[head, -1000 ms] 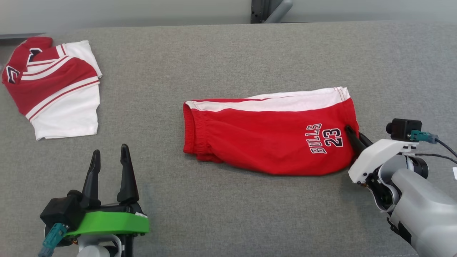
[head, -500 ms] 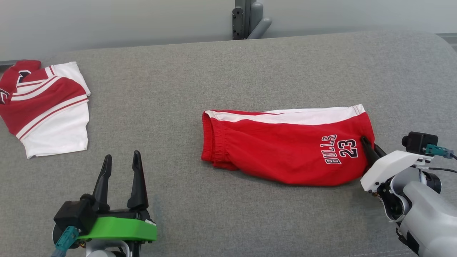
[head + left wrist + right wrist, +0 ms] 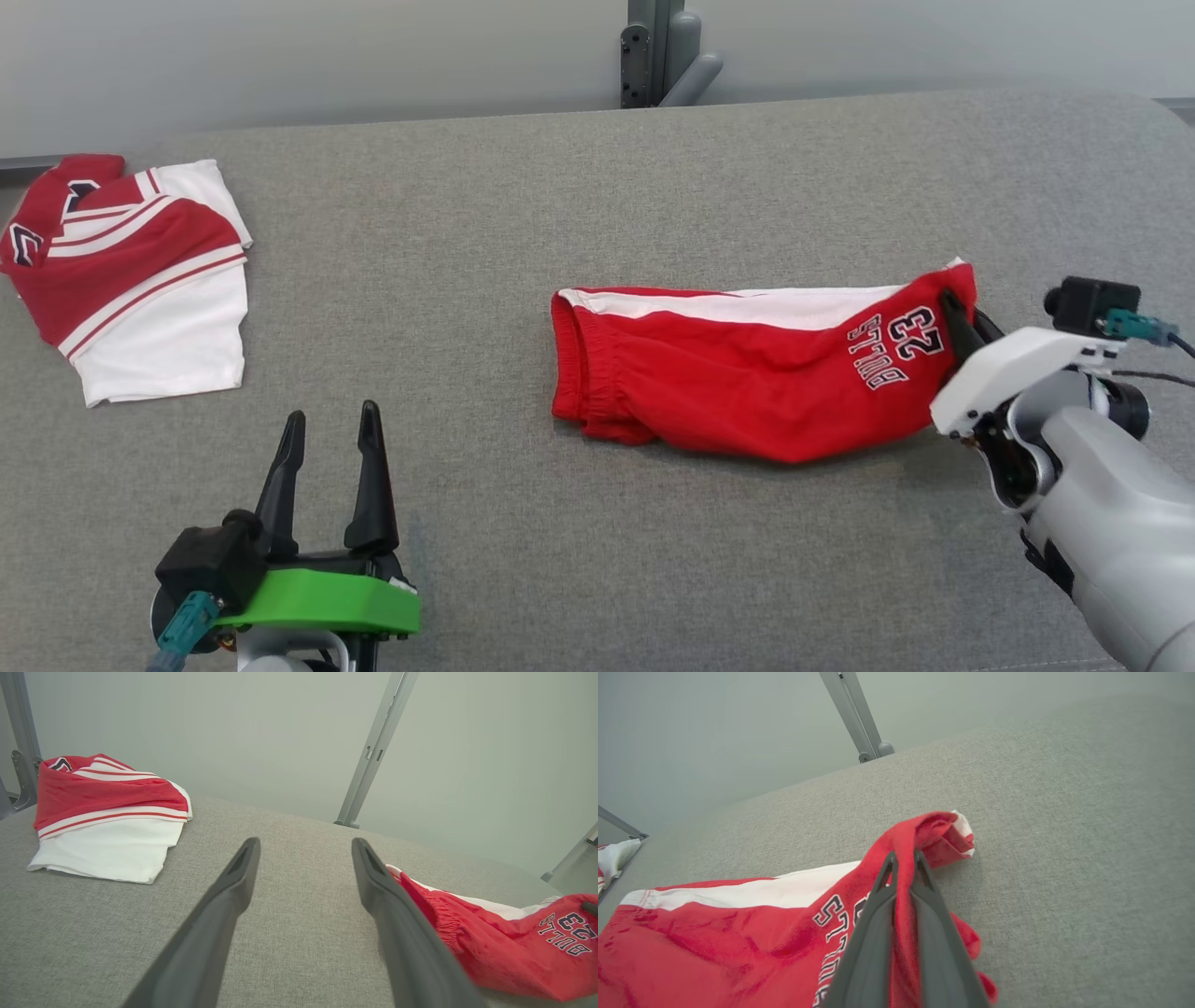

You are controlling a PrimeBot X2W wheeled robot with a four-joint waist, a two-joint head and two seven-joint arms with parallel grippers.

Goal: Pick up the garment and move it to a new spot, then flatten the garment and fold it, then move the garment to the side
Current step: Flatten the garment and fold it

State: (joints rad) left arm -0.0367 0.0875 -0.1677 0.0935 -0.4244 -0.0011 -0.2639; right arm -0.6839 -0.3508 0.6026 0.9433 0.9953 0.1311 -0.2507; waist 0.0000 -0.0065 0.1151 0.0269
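Note:
The garment is a pair of red shorts (image 3: 728, 373) with a white side stripe and "BULLS 23" lettering, lying across the grey padded table (image 3: 597, 187). My right gripper (image 3: 957, 313) is shut on the shorts' right hem and holds that end raised off the table; in the right wrist view the red cloth (image 3: 924, 833) bunches over the closed gripper (image 3: 903, 858). The waistband end still rests on the surface. My left gripper (image 3: 331, 439) stands open at the lower left, apart from the shorts (image 3: 504, 942), nothing between its fingers (image 3: 233, 882).
A folded red-and-white jersey (image 3: 131, 280) lies at the far left of the table, seen as the jersey (image 3: 107, 816) in the left wrist view too. A grey metal post (image 3: 653, 51) rises behind the table's far edge.
My right gripper has lifted the shorts' right hem up and away from me, tilting the lettering. The head camera shifted too. The left gripper stays open.

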